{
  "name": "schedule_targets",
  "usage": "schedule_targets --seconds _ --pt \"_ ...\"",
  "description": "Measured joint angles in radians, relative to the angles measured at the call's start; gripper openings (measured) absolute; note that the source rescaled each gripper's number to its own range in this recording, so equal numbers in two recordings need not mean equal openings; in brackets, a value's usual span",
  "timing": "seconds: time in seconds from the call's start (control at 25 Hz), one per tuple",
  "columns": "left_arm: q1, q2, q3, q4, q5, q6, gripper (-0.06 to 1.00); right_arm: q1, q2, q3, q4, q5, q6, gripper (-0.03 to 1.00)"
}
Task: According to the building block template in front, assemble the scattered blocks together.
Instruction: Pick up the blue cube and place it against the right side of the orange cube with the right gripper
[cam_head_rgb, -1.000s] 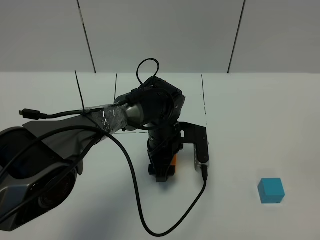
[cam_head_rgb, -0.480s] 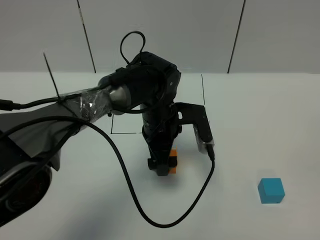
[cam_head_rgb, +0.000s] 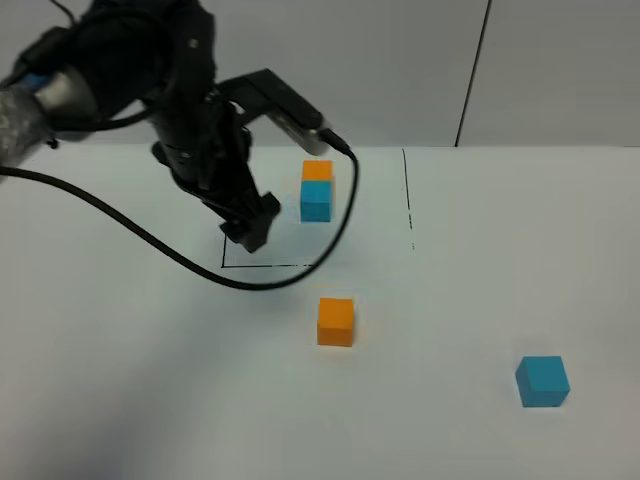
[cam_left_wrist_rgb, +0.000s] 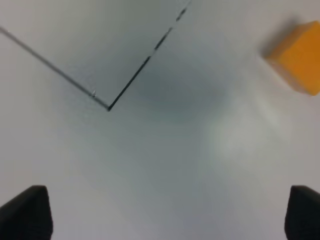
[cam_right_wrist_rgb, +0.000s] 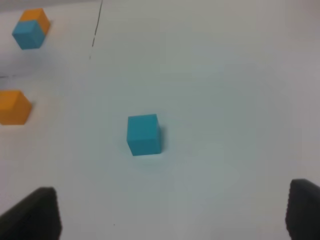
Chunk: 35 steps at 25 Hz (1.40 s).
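The building block template (cam_head_rgb: 316, 188) is an orange cube joined to a cyan one at the back, inside the black outline. I cannot tell whether they are stacked or lie side by side. It also shows in the right wrist view, template (cam_right_wrist_rgb: 31, 28). The loose orange block (cam_head_rgb: 335, 321) rests alone mid-table, in front of the outline. The loose cyan block (cam_head_rgb: 543, 381) lies front right. My left gripper (cam_head_rgb: 250, 232) hangs open above the outline's front left corner, with nothing in it; in its wrist view the orange block (cam_left_wrist_rgb: 297, 57) lies off to one side. My right gripper (cam_right_wrist_rgb: 167, 215) is open, short of the cyan block (cam_right_wrist_rgb: 144, 134).
A black outline (cam_head_rgb: 265, 265) with a dashed right side (cam_head_rgb: 408, 200) is drawn on the white table. The left arm's black cable (cam_head_rgb: 200, 265) loops low over the table left of the orange block. A wall closes off the back.
The left gripper opened, rose off the orange block and swung up and to the back left. The block stays on the table. The template, hidden before by the arm, now shows.
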Motion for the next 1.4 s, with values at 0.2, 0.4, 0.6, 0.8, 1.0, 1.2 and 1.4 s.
schedule_targets --seconds 0.2,0.4,0.6,0.8,1.0,1.2,1.4 --pt "0.181 -0.167 0.228 0.001 -0.103 -0.058 0.94 0.000 0.000 0.000 0.000 0.000 0.000 0.80" --pt "0.355 -0.396 0.494 0.004 -0.255 -0.154 0.93 0.000 0.000 0.000 0.000 0.000 0.000 0.80" --pt "0.435 -0.670 0.703 0.008 -0.333 -0.200 0.93 0.000 0.000 0.000 0.000 0.000 0.000 0.80" --pt "0.437 -0.914 0.828 0.070 -0.290 -0.336 0.93 0.000 0.000 0.000 0.000 0.000 0.000 0.80" --pt "0.437 -1.160 0.939 0.222 -0.229 -0.495 0.92 0.000 0.000 0.000 0.000 0.000 0.000 0.80" --pt "0.437 -1.428 1.037 0.265 -0.188 -0.582 0.92 0.000 0.000 0.000 0.000 0.000 0.000 0.80" --pt "0.437 -1.637 1.140 0.164 -0.152 -0.564 0.90 0.000 0.000 0.000 0.000 0.000 0.000 0.80"
